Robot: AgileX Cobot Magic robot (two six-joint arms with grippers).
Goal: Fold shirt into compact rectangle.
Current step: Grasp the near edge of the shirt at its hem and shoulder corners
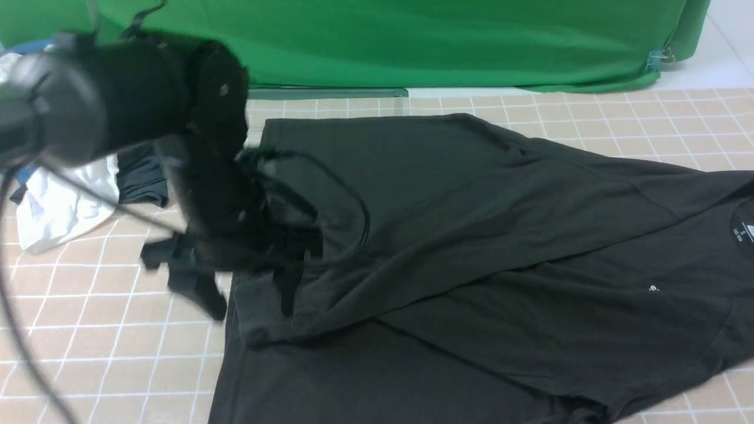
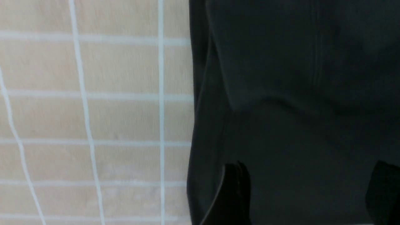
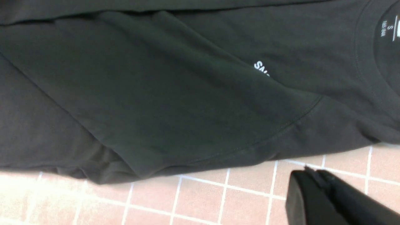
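STEP: a side panel lies folded across the black T-shirt [image 1: 471, 235]; in my judgement you should flatten its slack diagonal edge before the next fold | RIGHT: right gripper [image 3: 307, 175] clenched, empty, over tile [image 3: 237, 200] just beside the T-shirt's sleeve hem | LEFT: left gripper [image 2: 307, 187] spread wide, grasping nothing, above the T-shirt's left edge.

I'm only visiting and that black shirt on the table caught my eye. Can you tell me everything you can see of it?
The shirt is a black, soft, cotton-looking T-shirt lying on the tiled surface. One side is folded diagonally over the body, partly covering a small white chest print. A white-printed neck label shows inside the round collar. It is wrinkled and not yet a rectangle. The left gripper hovers open over its edge; nothing grips it.
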